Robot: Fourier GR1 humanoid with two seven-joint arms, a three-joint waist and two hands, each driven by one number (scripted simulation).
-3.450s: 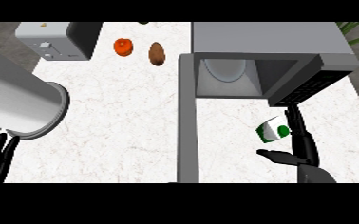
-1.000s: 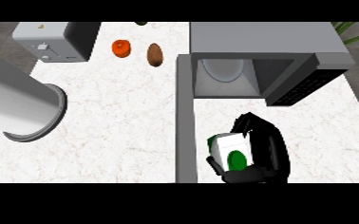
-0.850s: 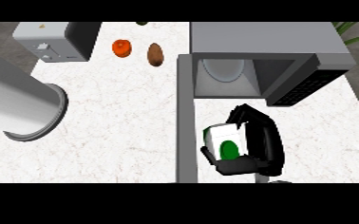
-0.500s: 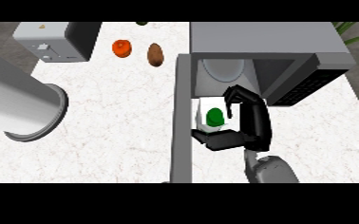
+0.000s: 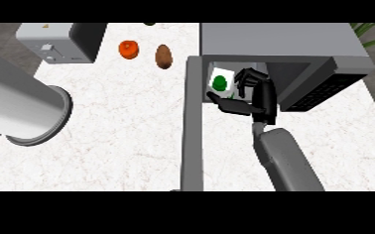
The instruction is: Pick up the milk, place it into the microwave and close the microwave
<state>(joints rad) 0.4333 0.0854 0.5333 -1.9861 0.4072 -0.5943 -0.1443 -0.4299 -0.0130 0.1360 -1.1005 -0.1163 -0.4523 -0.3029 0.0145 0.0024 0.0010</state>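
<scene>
White speckled counter [image 5: 132, 129]: toaster [image 5: 62, 42], orange fruit [image 5: 129, 49], brown potato [image 5: 164, 56], microwave [image 5: 282, 44].

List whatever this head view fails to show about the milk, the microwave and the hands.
- White milk carton with green mark: its right side is covered by the black right hand curled round it.
- Grey microwave: interior floor hidden by carton and hand; whether the carton rests on it cannot be told.
- Left hand: not in view.
- Dark object at the top edge: cut off, unidentifiable.

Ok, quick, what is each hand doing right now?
Right hand: shut on the white milk carton with a green spot, at the open grey microwave.
Left hand: not in view.
</scene>
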